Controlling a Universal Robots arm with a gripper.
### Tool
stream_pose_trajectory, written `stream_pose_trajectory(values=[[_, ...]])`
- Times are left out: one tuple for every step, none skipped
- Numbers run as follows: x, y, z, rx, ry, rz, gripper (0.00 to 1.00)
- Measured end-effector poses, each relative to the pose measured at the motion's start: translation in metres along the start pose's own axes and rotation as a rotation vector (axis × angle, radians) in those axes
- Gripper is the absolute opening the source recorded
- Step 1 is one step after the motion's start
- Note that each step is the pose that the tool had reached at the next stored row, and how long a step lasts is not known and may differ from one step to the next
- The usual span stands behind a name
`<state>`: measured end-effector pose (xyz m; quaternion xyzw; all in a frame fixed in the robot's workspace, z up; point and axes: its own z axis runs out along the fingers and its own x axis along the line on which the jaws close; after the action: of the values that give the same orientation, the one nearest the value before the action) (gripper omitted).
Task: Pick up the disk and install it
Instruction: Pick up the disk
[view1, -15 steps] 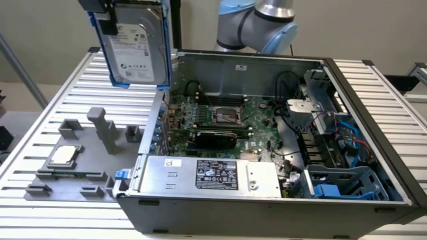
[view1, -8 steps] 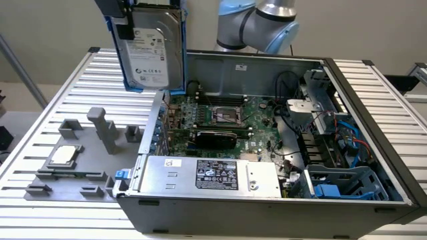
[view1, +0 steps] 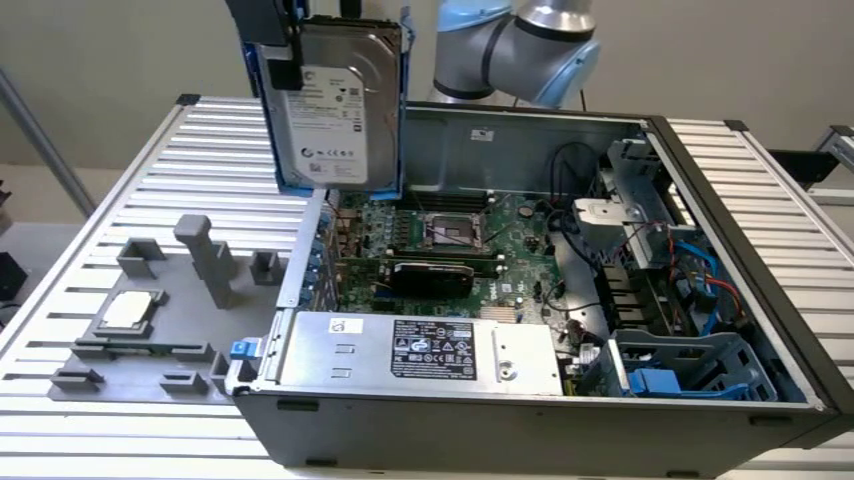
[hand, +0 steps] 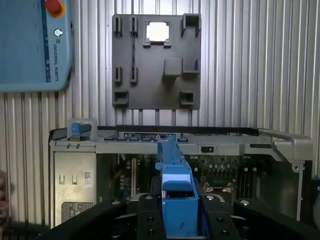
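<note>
pincer (hand: 177, 216) gripping disk (view1: 334, 105), high above case (view1: 534, 432)

Open air around the disk (view1: 334, 105) aloft; beneath, computer case (view1: 534, 440) wall and crowded motherboard (view1: 454, 235)

Beneath me lies a ribbed aluminium table (view1: 200, 130), slatted across its whole top. Directly on it stand an open grey computer case (view1: 534, 425) and, just beside it toward the exterior view's left, a flat grey fixture plate (view1: 187, 322) with raised blocks. A blue teach pendant (hand: 30, 45) near that plate seems to rest on the slats too, though I cannot be sure.
</note>
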<state>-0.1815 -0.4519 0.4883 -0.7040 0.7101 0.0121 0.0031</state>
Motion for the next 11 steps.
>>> stream_pose_trajectory(values=[[0.002,-0.0043,-0.0001,0.0,0.0,0.0,0.0],[0.003,-0.0085,-0.0002,0.0,0.0,0.0,0.0],[0.005,-0.013,-0.0003,0.0,0.0,0.0,0.0],[0.007,-0.0172,-0.0004,0.0,0.0001,0.0,0.0],[0.008,-0.0216,-0.0005,-0.0001,0.0001,0.0,0.0],[0.01,-0.0259,-0.0006,0.0,0.0,0.0,0.0],[0.012,-0.0302,-0.0006,0.0001,0.0,0.0,0.0],[0.013,-0.0348,-0.0008,0.0,0.0001,0.0,0.0],[0.015,-0.039,-0.0009,0.0,0.0001,0.0,0.0],[0.017,-0.0433,-0.0009,0.0,0.0001,0.0,0.0],[0.018,-0.0479,-0.001,0.0,0.0,0.0,0.0]])
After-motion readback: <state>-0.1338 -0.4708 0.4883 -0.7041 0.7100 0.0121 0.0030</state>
